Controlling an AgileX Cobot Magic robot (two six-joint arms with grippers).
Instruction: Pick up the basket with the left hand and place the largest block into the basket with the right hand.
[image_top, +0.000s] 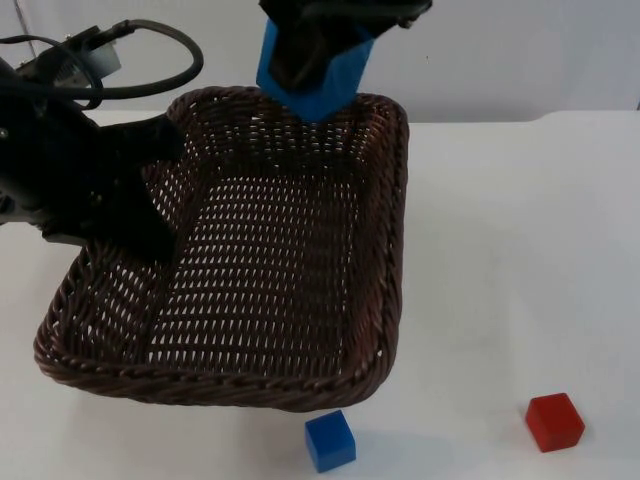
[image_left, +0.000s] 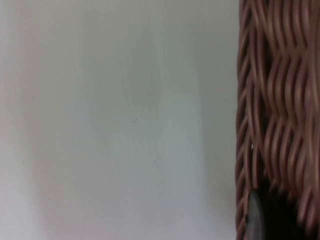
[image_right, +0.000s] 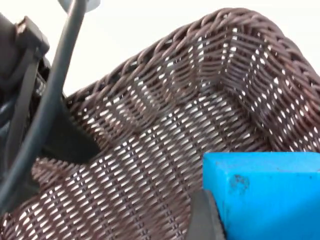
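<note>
Above the far rim of the brown wicker basket (image_top: 385, 230), I see my right gripper (image_top: 310, 62) clamped on the large light-blue block (image_top: 335, 80), which hangs over the basket's far edge without touching the weave. From the right wrist, the large light-blue block (image_right: 265, 195) sits against a dark fingertip (image_right: 202, 220), with the basket's (image_right: 210, 95) open interior spread beneath it and nothing lying inside.

At the basket's left wall, my left gripper (image_top: 150, 195) is closed on the rim, one finger inside and one outside. From the left wrist, the woven wall (image_left: 275, 110) stands beside the bare white table (image_left: 115, 125), and a black fingertip (image_left: 265, 220) presses against the weave.

On the table (image_top: 520, 250) near the basket's near-right corner lies a small dark-blue cube (image_top: 330, 440), just beside the rim but apart from it. Farther right, well apart from the basket, rests a small red cube (image_top: 555, 422).
</note>
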